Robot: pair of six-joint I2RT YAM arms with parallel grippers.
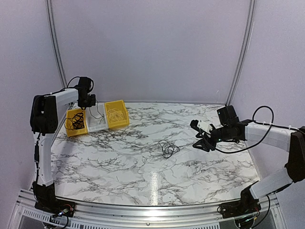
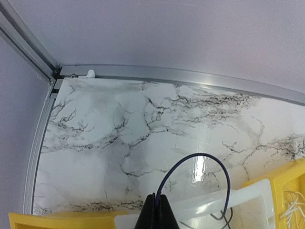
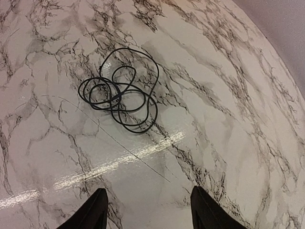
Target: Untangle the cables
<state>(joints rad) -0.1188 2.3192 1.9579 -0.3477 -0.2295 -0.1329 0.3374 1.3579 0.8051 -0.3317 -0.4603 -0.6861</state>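
Cables (image 1: 167, 149) coil mid-table; left gripper (image 2: 156, 200) pinches a dark cable (image 2: 202, 154) (over white bin (image 2: 248, 195)) — right gripper (image 3: 148, 192) gapes.

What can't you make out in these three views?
Left wrist view: bottom edge cuts off the white bin and where the thin cable in the left gripper ends.
Top view: cables in the left yellow bin too small to count.
Right wrist view: ends of the coil lost among loops.

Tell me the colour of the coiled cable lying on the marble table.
Black. The coiled cable shows best in the right wrist view.
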